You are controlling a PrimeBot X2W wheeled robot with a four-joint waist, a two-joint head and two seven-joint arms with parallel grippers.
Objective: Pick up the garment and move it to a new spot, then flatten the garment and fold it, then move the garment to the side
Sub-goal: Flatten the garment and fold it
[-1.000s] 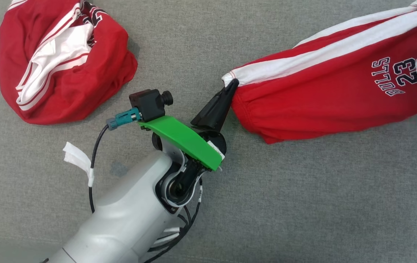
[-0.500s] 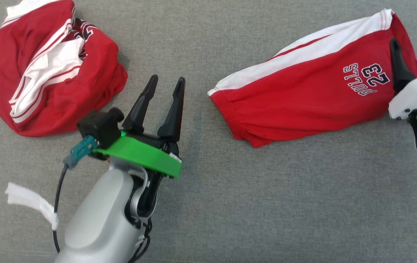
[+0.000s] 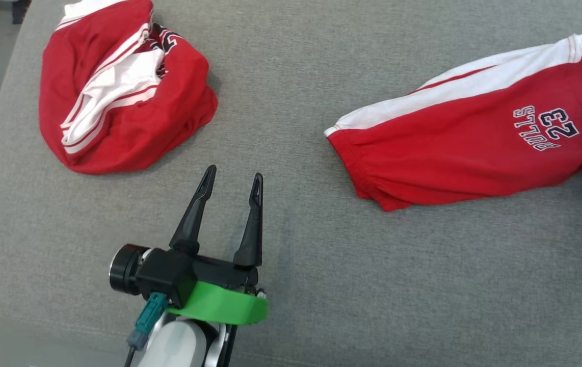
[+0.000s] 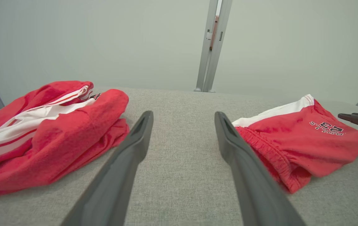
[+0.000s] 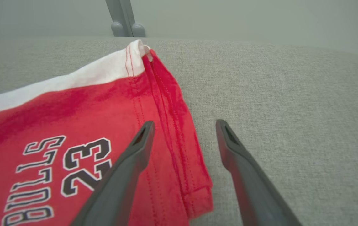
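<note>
Left gripper (image 3: pixel 235 173): lowest in the head view, over bare grey fabric-covered counter (image 3: pixel 321 285). Its fingers (image 3: pixel 195 214) stand wide apart with nothing between them and point up the view toward the gap between the two red items.

Folded garment (image 3: pixel 464 148): red shorts lying flat on the right half of the counter, well apart from the left gripper. The gathered waistband (image 3: pixel 357 158) faces the centre of the counter. A white stripe (image 3: pixel 454 86) runs along the far edge. The "BULLS 23" lettering (image 3: pixel 546 127) sits near the hem end and reads sideways in the head view.

Right gripper (image 5: pixel 185 123): at the hem end of the folded garment, fingers spread wide and empty. In the right wrist view one finger lies over the red hem and the other over bare counter, so the pair straddles the hem edge. Contact with the cloth cannot be confirmed.

Crumpled garment (image 3: pixel 123 97): a second red-and-white item, bunched in a heap at the far left of the counter, apart from both grippers.

Beyond the far edge, a grey metal post (image 4: pixel 212 44) stands against a pale wall.
</note>
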